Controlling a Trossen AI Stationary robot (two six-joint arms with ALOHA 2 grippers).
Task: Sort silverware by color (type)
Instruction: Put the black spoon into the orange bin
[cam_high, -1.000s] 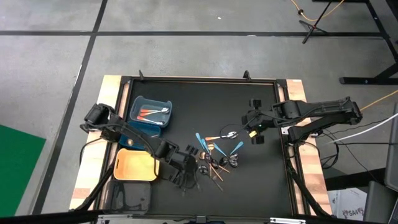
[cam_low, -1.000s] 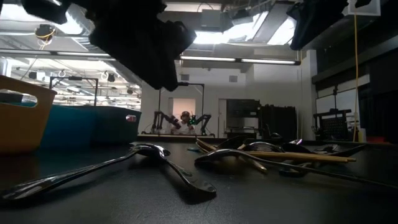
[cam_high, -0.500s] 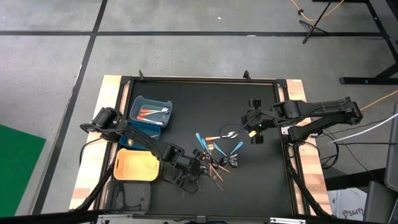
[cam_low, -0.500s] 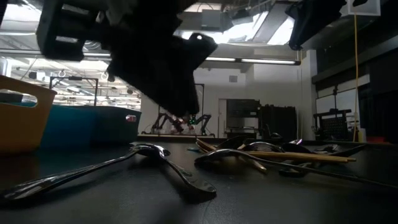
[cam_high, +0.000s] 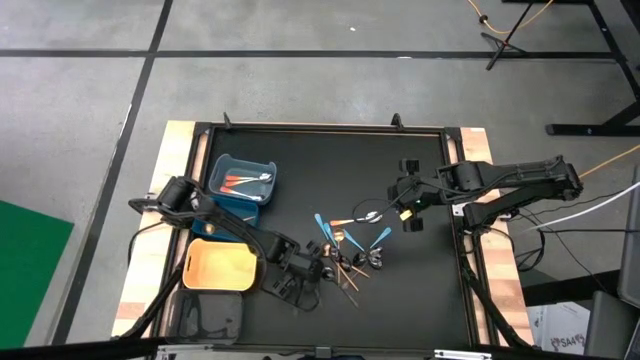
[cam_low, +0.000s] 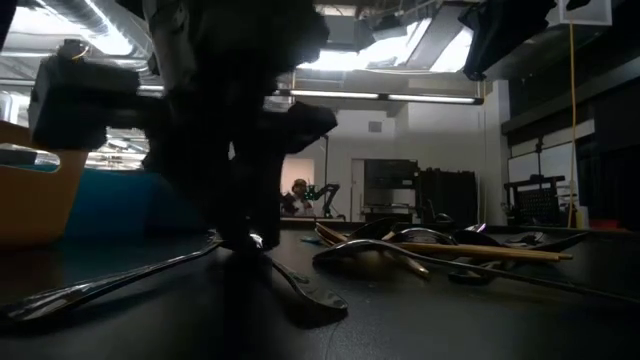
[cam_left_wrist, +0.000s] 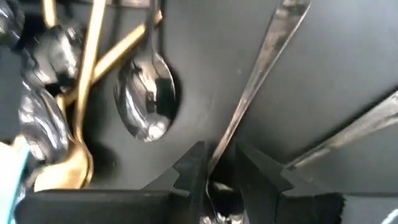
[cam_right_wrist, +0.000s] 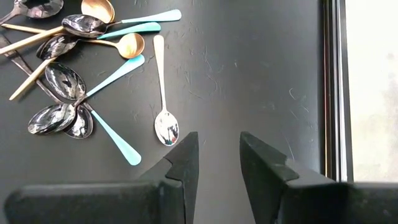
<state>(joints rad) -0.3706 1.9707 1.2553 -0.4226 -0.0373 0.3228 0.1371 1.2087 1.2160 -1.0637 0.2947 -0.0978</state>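
Note:
The silverware pile (cam_high: 345, 252) lies flat on the black mat: light blue, gold and dark glossy spoons, also seen in the right wrist view (cam_right_wrist: 74, 74). An orange-handled spoon (cam_high: 358, 217) lies apart, toward my right gripper. My left gripper (cam_high: 308, 272) is down at the pile's left edge, open. In the left wrist view its fingers (cam_left_wrist: 193, 168) stand on either side of a dark utensil's thin handle (cam_left_wrist: 245, 106), with a gap to each side. My right gripper (cam_high: 400, 205) hovers open, right of the pile (cam_right_wrist: 217, 155).
A blue bin (cam_high: 240, 182) at the left holds orange-handled pieces. A yellow bin (cam_high: 218, 268) and a grey bin (cam_high: 210, 315) sit nearer along the left edge. Bare black mat stretches across the far half and to the right of the pile (cam_high: 420, 280).
My left gripper has moved toward the pile, to the table's right, and come down to the mat over the dark utensil; in the low view it now stands at the table surface. The silverware has stayed put.

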